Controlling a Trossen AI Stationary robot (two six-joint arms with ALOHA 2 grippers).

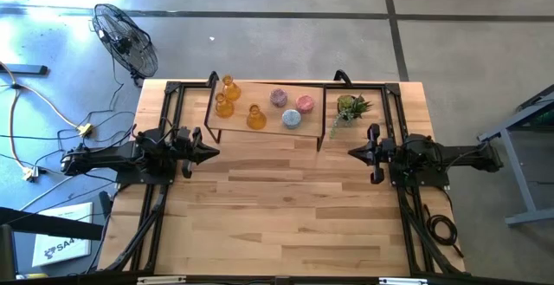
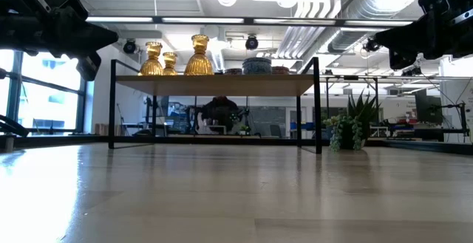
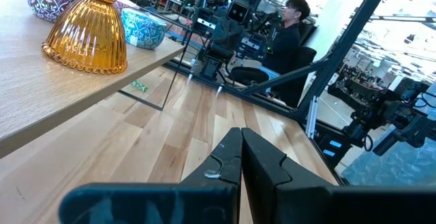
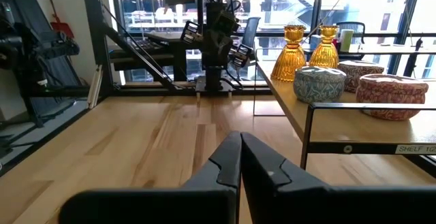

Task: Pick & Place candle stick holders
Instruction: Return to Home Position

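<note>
Amber glass accounted for three of the six candle stick holders point(image 1: 279, 98). All six stood upright on the wooden shelf point(image 1: 235, 127) at the far edge of the table point(image 1: 277, 207).

The left claw point(image 1: 214, 152) was closed, its fingers meeting tip to tip, and it held nothing. It hung above the table's left side, pointing toward the centre. The three amber holders point(image 1: 255, 117) were the pieces nearest this claw. They were grouped on the shelf's end beyond and slightly ahead of its tip, and none touched it.

The two pink holders point(image 1: 305, 104) and the blue holder point(image 1: 292, 118) sat farther along the shelf, about midway between the two claws. The blue one was toward the shelf's front edge.

The right claw point(image 1: 351, 152) was likewise closed and empty. It was raised over the table's right side, facing the left claw and well apart from it. A green potted plant point(image 1: 351, 107) stood on the table just beyond the right claw's tip, beside the shelf's end.

A person point(image 3: 289, 30) sat in the room behind the table.
</note>
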